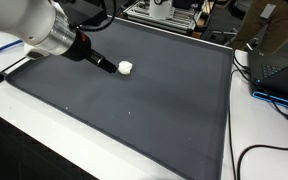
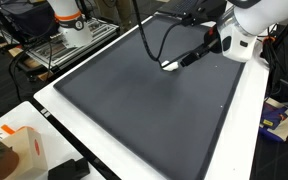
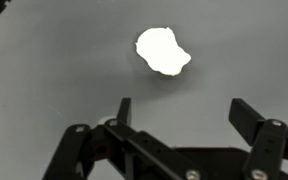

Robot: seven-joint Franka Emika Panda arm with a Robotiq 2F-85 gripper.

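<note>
Over the grey mat (image 1: 134, 110) — claw (image 3: 179, 102) agape near white lump (image 3: 162, 50).

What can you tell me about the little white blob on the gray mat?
The white blob is small, lumpy and rounded, with a bump sticking out on one side. It shines so bright that its surface and material cannot be told. It lies on the dark gray mat. The claw is open and hovers just short of it, so only the mat touches it.

Open grey mat (image 1: 134, 110) surrounds the white lump (image 1: 126, 68) on every side; cables (image 1: 274, 148) lie off the mat
</note>
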